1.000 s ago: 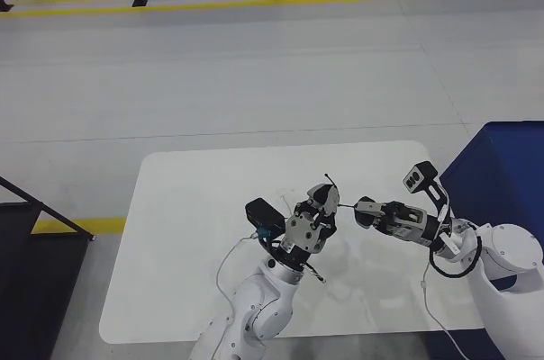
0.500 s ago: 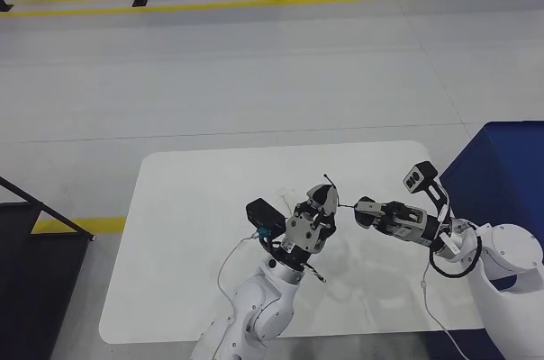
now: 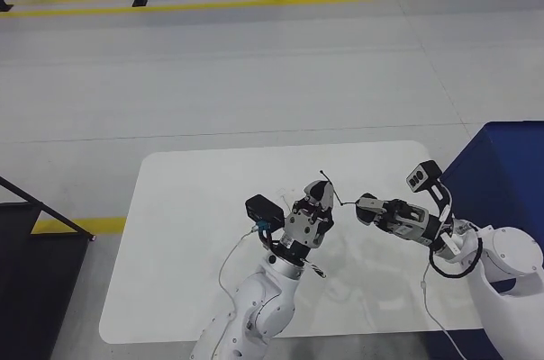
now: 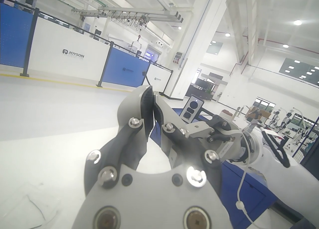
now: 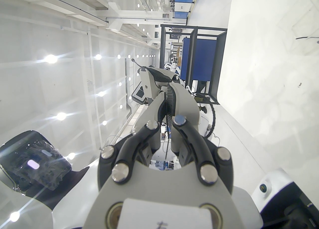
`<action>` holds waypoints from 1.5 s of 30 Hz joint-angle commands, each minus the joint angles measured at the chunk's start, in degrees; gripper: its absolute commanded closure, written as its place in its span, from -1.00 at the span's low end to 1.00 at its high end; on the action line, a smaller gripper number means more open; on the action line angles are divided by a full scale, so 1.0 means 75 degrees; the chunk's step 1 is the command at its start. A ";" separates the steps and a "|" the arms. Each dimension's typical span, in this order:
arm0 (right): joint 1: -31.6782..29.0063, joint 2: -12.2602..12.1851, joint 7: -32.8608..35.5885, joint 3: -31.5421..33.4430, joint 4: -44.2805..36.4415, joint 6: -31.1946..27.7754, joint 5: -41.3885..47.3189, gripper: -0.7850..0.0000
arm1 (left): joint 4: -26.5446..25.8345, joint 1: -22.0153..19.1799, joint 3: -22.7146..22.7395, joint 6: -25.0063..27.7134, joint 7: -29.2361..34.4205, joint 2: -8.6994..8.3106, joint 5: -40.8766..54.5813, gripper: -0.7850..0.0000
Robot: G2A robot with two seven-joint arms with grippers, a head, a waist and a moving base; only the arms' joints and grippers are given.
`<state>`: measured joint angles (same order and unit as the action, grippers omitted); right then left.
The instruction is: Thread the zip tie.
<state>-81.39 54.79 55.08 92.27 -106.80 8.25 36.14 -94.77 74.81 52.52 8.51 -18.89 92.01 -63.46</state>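
A thin black zip tie (image 3: 342, 203) hangs in the air above the white table (image 3: 191, 234), stretched between both grippers. My left gripper (image 3: 320, 193) is shut on it near its head end, and the head (image 3: 322, 174) sticks up past the fingertips. From the right, my right gripper (image 3: 361, 203) is shut on the tail end. In the right wrist view the zip tie (image 5: 165, 117) runs between the closed fingers (image 5: 172, 93) toward the left gripper (image 5: 152, 77) just beyond. In the left wrist view the left gripper (image 4: 151, 105) is pinched shut, with the right gripper (image 4: 211, 125) close behind.
A blue partition (image 3: 515, 189) stands at the table's right edge. A dark frame (image 3: 29, 261) stands off the left side. A loose thin black strip (image 5: 306, 38) lies on the table. The table's far and left parts are bare.
The left gripper has shifted slightly away and to the left, carrying the zip tie's head with it. The right gripper has hardly moved.
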 commanded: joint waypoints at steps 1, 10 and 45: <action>0.0008 -0.0002 -0.0008 -0.0001 0.0002 0.0010 0.0005 1.00 | -0.0010 -0.0008 0.0013 0.0008 0.0096 0.0012 0.0271 1.00; -0.0023 0.0002 -0.0148 0.0059 0.0022 -0.0053 0.0128 1.00 | 0.0004 -0.0050 0.0044 -0.0052 0.0288 0.0026 0.0560 1.00; -0.0337 -0.0029 0.0014 0.0218 -0.0025 -0.0004 0.0272 1.00 | -0.0175 0.0201 -0.0060 0.0272 0.0742 -0.0042 0.0836 0.62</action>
<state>-83.89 54.59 55.14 93.90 -106.99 8.14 38.16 -96.20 76.28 52.11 11.13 -12.71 91.67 -56.71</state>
